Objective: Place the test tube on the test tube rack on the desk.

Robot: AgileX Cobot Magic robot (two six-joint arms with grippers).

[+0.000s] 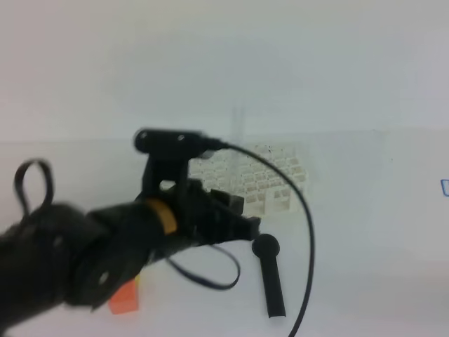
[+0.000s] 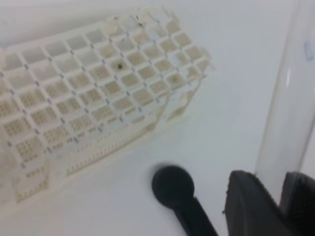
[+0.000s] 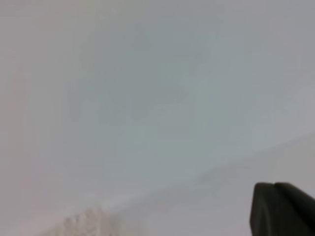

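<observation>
High view: my left tool [image 1: 242, 223] hangs near the rack [image 1: 256, 177] on the desk [image 1: 365, 210]; I must keep the tube [image 1: 237, 130] upright and line it over one hole before lowering. One rack, one black cylinder [image 1: 270, 274], one orange block [image 1: 125, 298].

Left wrist: tool clamped on the one tube [image 2: 290, 103], right of and apart from the rack [image 2: 98, 93].

Right wrist: right tool [image 3: 278, 209] closed, empty.

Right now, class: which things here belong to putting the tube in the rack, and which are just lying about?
Job: test tube, held in left pincer; test tube rack; desk.
Lying about: black cylinder; orange block.
</observation>
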